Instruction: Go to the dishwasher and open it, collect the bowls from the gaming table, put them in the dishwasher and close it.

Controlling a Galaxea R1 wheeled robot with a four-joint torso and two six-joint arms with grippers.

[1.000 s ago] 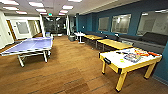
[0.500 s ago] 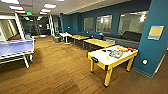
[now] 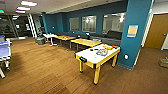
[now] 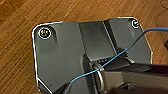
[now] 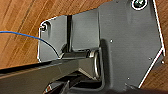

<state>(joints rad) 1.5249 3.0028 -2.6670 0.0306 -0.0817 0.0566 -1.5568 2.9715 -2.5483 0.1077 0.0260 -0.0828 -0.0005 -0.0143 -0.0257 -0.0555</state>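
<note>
Head view, gaming table: a long white-topped rectangular table with a thin yellow edge and yellow legs [image 3: 96, 55] stands on the wooden plank floor [image 3: 45, 70], a little right of the picture's middle, one short end turned toward the camera.
Head view, on the table: colourful flat items that look like board-game boxes [image 3: 102, 52] lie toward its far half, with orange pieces [image 3: 110, 47] near the far end; what each one is cannot be told.
Head view, beside the table: a broad teal pillar [image 3: 133, 35] rises just behind the table's far right corner, bearing a yellow notice [image 3: 132, 30].
Head view, further back: yellow-topped tables [image 3: 85, 42] stand in a row along the dark blue wall with windows [image 3: 88, 23], and a small white table [image 3: 50, 36] stands beyond them.
Head view, left edge: part of a blue table-tennis table [image 3: 4, 51] shows.
Head view, right: brown carpet [image 3: 150, 72] and a wooden door [image 3: 156, 31].
Left wrist view: the robot's dark plate over wooden planks, a thin blue cable [image 4: 120, 53] crossing it.
Right wrist view: the dark plate and jointed bar over the same wooden planks, a blue cable [image 5: 20, 34] coming in from one side.
Hands: whether the fingers are spread or pressed together cannot be told for either arm.
Table relative to hands: the wrist cameras look at bare floor, so the gaming table lies well apart, ahead of the robot.
</note>
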